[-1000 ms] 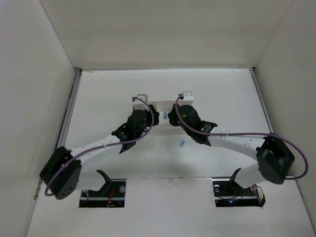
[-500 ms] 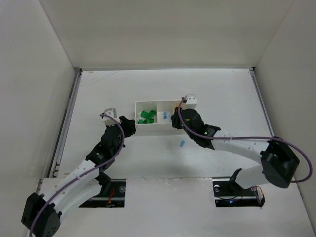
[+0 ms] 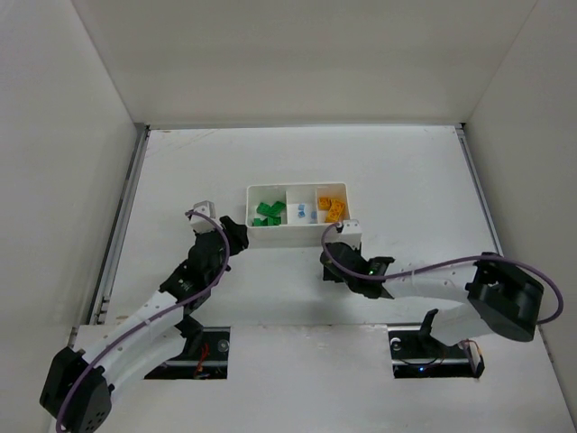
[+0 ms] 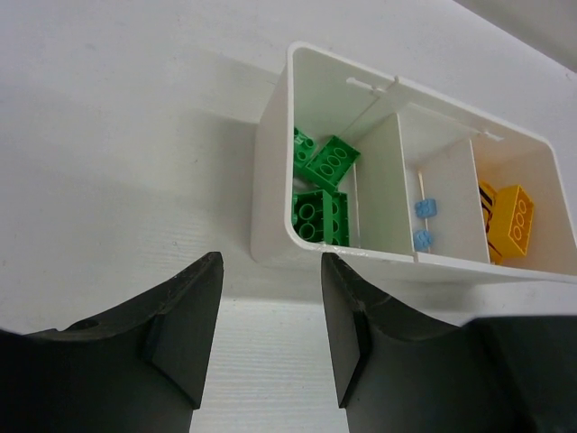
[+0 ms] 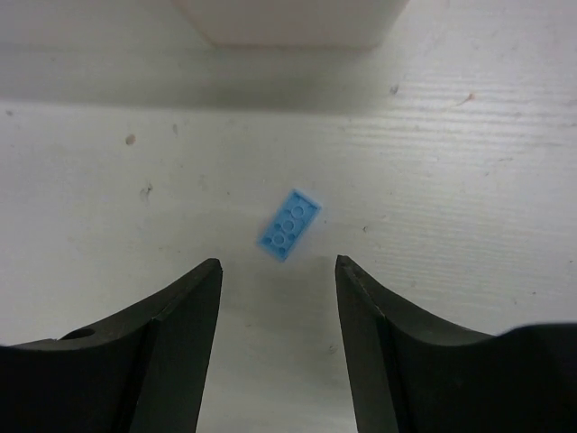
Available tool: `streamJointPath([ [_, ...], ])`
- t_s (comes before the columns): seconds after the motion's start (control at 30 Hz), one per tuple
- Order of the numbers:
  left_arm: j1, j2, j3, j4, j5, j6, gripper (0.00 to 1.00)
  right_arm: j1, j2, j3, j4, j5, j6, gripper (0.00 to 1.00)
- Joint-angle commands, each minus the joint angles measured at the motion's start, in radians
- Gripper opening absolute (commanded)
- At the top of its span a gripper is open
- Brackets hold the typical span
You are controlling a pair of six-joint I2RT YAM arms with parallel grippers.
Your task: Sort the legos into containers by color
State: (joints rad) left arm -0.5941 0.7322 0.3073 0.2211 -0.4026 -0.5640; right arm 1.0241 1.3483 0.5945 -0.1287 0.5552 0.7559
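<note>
The white three-compartment tray (image 3: 297, 240) holds green legos (image 3: 268, 213) on the left, tiny light blue ones (image 3: 301, 213) in the middle and yellow-orange ones (image 3: 331, 207) on the right. My left gripper (image 3: 236, 233) hovers just off the tray's front left corner (image 4: 270, 180), jaws apart and empty (image 4: 270, 262). The right gripper (image 3: 327, 267) hangs low over the table in front of the tray, open (image 5: 278, 263). A flat light blue lego (image 5: 288, 224) lies on the table just ahead of its fingertips, untouched. From above, that lego is hidden under the gripper.
The tray's front wall (image 5: 288, 23) lies a short way beyond the loose blue lego. White walls enclose the table on three sides. Both arm bases sit at the near edge, with purple cables looping over the arms.
The right gripper has drawn back from the tray's right compartment to the table in front and opened. The left arm withdrew from over the tray to its front left corner.
</note>
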Motion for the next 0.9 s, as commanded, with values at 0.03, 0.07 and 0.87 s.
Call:
streamJointPath([
  [0.03, -0.009, -0.010, -0.011, 0.070, 0.002, 0.001, 0.45, 0.017, 0.087, 0.076, -0.012, 0.037, 0.042, 0.56],
  [0.07, -0.009, -0.014, -0.014, 0.072, 0.002, 0.001, 0.46, 0.017, 0.110, 0.089, -0.014, 0.041, 0.037, 0.54],
  [0.87, 0.003, -0.014, -0.045, 0.107, -0.008, -0.011, 0.50, 0.026, -0.073, 0.082, -0.077, 0.126, -0.015, 0.18],
])
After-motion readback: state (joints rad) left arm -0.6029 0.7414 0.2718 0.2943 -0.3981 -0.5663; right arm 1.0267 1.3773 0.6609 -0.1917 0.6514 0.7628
